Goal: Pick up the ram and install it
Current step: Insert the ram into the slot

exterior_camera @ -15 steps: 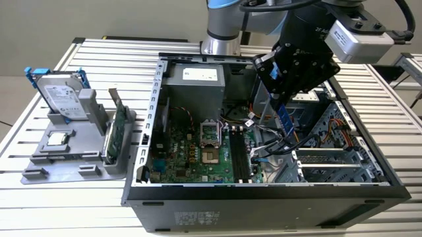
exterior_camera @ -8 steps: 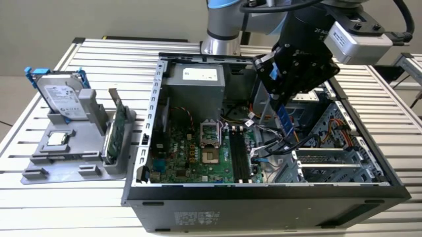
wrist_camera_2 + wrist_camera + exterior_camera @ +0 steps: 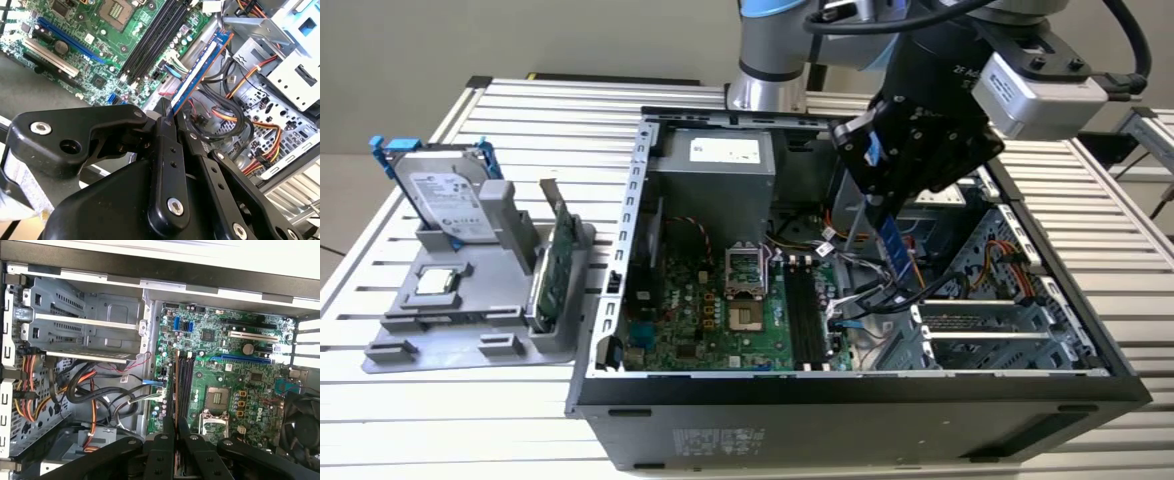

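Blue-green ram (image 3: pixel 895 248) sits pinched at its upper end in my gripper (image 3: pixel 879 205), whose fingers are drawn narrow onto the stick's flat faces. The ram hangs tilted, lower end down, inside the open case (image 3: pixel 854 388), over the cables (image 3: pixel 874 295) between the black slots (image 3: pixel 807 315) and the drive cage (image 3: pixel 987 300). It is not seated in any slot. In the first wrist view I see it edge-on, running alongside the slots. Beside the case, toward the table's (image 3: pixel 454 420) edge on the exterior view's left, a grey holder (image 3: pixel 400 345) carries a hard drive (image 3: pixel 447 195) and a card (image 3: pixel 558 270).
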Controlling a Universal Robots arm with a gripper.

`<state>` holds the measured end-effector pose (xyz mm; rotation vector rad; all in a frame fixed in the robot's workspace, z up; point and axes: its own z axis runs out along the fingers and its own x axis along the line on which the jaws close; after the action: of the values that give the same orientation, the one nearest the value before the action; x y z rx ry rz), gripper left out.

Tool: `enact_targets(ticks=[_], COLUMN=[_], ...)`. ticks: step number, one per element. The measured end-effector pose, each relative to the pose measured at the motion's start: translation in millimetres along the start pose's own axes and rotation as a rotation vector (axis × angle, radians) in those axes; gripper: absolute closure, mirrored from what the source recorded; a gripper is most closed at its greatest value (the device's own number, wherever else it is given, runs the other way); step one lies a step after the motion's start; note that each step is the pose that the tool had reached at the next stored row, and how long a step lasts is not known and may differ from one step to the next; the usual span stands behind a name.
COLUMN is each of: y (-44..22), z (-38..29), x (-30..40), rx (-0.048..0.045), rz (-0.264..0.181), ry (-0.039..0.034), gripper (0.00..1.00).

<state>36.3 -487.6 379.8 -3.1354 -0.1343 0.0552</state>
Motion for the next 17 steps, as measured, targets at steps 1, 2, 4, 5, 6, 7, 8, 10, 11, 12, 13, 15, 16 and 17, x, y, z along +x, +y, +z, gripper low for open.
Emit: enact_targets(ticks=[1, 2, 4, 5, 6, 7, 8, 10, 11, 12, 13, 15, 16, 17], y=[0.0, 0.0, -0.1, -0.1, -0.1, -0.1, -0.1, -0.2, -0.1, -0.1, -0.1, -0.1, -0.2, -0.2], z=[0.5, 0.9, 1.9, 2.4, 2.8, 3.2, 3.6, 4.5, 5.2, 5.8, 6.4, 7.5, 8.2, 8.8], x=[0.0, 0.0, 0.1, 0.3, 0.7, 1.2, 1.6, 2.5, 2.8, 2.8, 2.9, 3.0, 3.1, 3.1], rx=[0.0, 0.0, 0.0, 0.0, 0.0, 0.0001, 0.0, 0.0001, 0.0002, 0.0002, 0.0002, 0.0004, 0.0004, 0.0005], rz=[0.0, 0.0, 0.0, 0.0, 0.0, 0.0, 0.0, 0.0, 0.0, 0.003, 0.007, 0.014, 0.016, 0.016], ry=[0.0, 0.0, 0.0, 0.0, 0.0, 0.0, 0.0001, 0.0001, 0.0001, 0.0001, 0.0001, 0.0001, 0.0001, 0.0001], gripper=[1.0, 1.0, 1.0, 1.0, 1.0, 1.0, 1.0, 1.0, 1.0, 1.0, 1.0, 1.0, 1.0, 1.0])
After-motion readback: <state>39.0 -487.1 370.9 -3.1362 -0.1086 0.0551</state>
